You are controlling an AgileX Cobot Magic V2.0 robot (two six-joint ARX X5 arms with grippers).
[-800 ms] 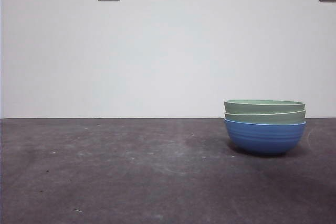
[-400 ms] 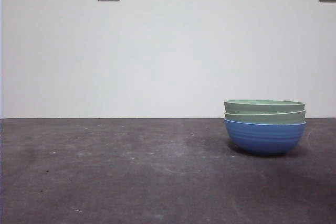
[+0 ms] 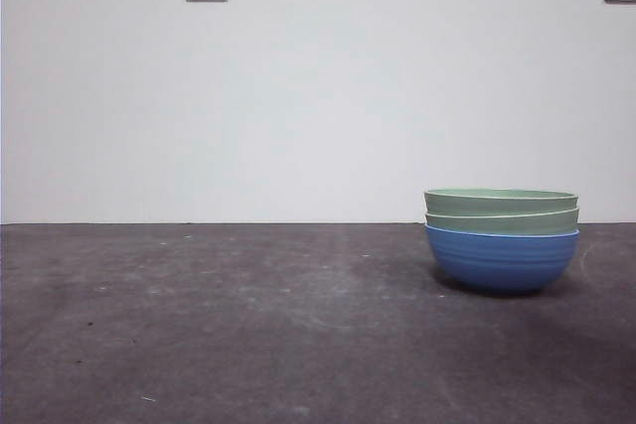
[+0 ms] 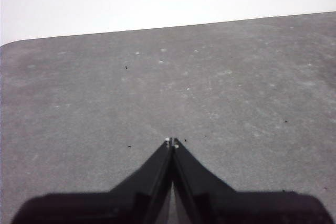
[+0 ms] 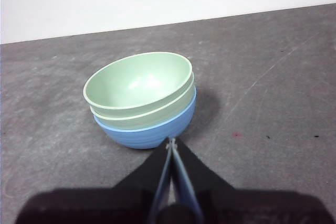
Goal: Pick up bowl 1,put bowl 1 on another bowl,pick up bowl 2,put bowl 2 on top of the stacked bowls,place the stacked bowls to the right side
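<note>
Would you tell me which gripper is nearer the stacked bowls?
Right. The right gripper hangs just beside the stacked bowls, jaws shut; the left gripper sees only bare table.

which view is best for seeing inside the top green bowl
The right wrist view: it looks down into the top green bowl, showing its bare inside. The front view shows only its rim band side-on; the left wrist view shows none of it.

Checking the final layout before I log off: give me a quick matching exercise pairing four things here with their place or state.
Column one:
1. blue bowl
2. top green bowl
3. left hand
4. right hand

Column two:
A. shut, over bare table
B. bottom of the stack
C. shut, close by the stacked bowls
D. nested uppermost, nothing inside

Pairs: 1-B, 2-D, 3-A, 4-C
</note>
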